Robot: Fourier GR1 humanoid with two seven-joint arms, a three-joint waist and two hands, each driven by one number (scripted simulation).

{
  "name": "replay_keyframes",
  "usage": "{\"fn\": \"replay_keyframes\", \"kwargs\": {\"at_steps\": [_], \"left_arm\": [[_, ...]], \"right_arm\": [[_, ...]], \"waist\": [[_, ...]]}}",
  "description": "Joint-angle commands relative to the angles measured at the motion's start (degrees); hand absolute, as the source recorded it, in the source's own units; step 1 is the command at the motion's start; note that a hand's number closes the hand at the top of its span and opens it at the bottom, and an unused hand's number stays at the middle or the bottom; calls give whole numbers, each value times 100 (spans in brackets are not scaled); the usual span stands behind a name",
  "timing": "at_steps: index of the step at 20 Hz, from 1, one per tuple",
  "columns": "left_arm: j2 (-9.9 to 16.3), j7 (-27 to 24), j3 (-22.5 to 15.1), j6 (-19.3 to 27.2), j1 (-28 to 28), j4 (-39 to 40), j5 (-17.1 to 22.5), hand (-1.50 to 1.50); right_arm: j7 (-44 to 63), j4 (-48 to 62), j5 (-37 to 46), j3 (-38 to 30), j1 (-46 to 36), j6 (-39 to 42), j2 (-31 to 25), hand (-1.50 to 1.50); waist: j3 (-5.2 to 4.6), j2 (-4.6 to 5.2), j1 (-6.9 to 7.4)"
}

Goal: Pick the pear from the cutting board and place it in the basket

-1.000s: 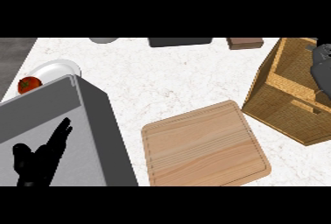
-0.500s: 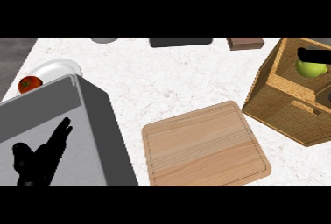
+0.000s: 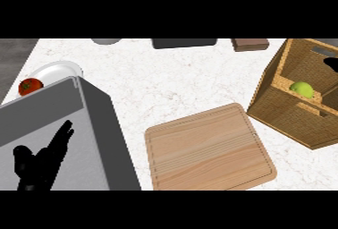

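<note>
From where I was standing the pear (image 3: 302, 88) was sitting inside the basket (image 3: 285, 117), down on the floor of it against the near wall, with nothing on it at all; the cutting board (image 3: 210, 148) lay bare beside the basket, so I'd say the placing part looked done and what was left was just getting the arm out cleanly; if I were coaching that bit, I'd say lift straight up and away from the basket rim, don't brush the wicker wall, and don't nudge the pear, since it's round and could probably roll around in there. The right hand (image 3: 332, 65) only showed as a small dark sliver at the right edge, over the basket's far side and apart from the pear; honestly I couldn't tell whether its fingers were spread or curled, too little of it was in sight; it wasn't holding the fruit though. The left hand (image 3: 41, 162) was off at the lower left over the grey block (image 3: 59, 134), fingers straight and pointing up, holding nothing, just resting; behind that block a white plate (image 3: 56, 71) had a tomato (image 3: 30, 86) on it, well apart from all the action.
</note>
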Motion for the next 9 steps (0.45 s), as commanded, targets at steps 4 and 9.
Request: {"fn": "replay_keyframes", "kwargs": {"at_steps": [4,9], "left_arm": [[-110,245,-11,31,468,603,149,0],[-143,263,29,129,552,475,187,0]], "right_arm": [[594,-810,-92,-806,547,-276,-495,-150],[617,-1551,-252,-1303,1516,-342,-687,-150]], "waist": [[-214,55,-105],[-211,13,-328]]}}
